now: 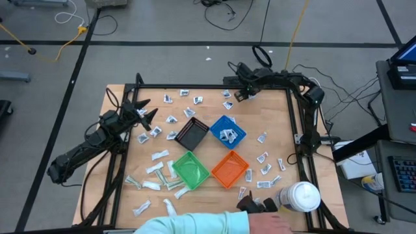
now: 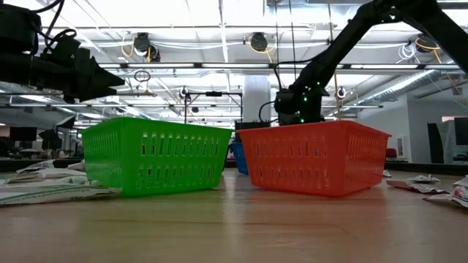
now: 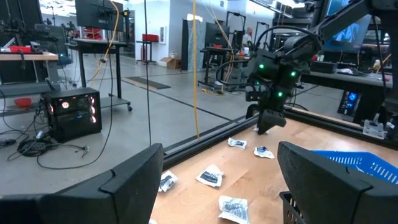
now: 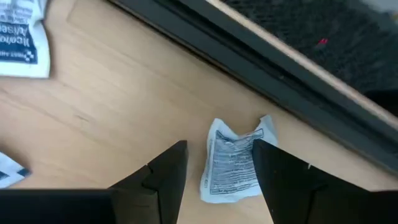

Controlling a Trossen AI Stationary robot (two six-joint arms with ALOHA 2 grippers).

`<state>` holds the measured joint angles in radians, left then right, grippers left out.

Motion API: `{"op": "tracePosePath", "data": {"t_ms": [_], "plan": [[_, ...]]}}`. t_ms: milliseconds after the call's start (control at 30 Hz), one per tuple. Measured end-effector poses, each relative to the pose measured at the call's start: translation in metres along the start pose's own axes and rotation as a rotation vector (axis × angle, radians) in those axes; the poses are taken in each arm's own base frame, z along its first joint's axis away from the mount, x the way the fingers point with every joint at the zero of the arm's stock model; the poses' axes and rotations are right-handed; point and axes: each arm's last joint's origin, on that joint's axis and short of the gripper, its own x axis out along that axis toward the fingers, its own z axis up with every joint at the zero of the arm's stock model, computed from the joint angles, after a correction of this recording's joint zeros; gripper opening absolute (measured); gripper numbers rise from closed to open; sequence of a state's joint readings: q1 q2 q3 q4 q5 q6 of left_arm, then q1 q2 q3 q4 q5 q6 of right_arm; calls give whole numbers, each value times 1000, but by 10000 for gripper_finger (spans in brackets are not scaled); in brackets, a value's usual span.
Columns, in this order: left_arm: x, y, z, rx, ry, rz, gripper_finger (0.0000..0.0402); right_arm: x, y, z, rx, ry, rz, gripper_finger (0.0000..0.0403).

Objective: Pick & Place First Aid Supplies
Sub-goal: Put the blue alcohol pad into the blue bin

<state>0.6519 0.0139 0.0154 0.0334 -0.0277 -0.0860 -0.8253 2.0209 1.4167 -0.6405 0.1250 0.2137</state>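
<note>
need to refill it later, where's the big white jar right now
In the high view the white jar stands at the table's near right corner, beside a person's hand, right of the orange bin.

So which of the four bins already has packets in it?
The blue bin, toward the right arm's side: white packets lie inside it. The black, green and orange bins show none.

We see dark jointed arms, green status lights on right wrist, black wedge fingers; person's sleeve pale mint.
</note>
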Motion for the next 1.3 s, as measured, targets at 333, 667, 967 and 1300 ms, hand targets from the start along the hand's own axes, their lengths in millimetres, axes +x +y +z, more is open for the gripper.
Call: {"op": "tracePosePath", "data": {"t_ms": [333, 667, 967, 1300], "plan": [[0, 0, 0, 0, 0, 0, 324, 4, -1, -2, 74, 49, 37, 132], [0, 0, 0, 0, 0, 0, 324, -14, 3, -5, 21, 70, 64, 8], [0, 0, 0, 0, 0, 0, 324, -100, 6, 5, -26, -10, 56, 2], [0, 0, 0, 0, 0, 0, 324, -138, 14, -6, -11, -37, 58, 1]]}}
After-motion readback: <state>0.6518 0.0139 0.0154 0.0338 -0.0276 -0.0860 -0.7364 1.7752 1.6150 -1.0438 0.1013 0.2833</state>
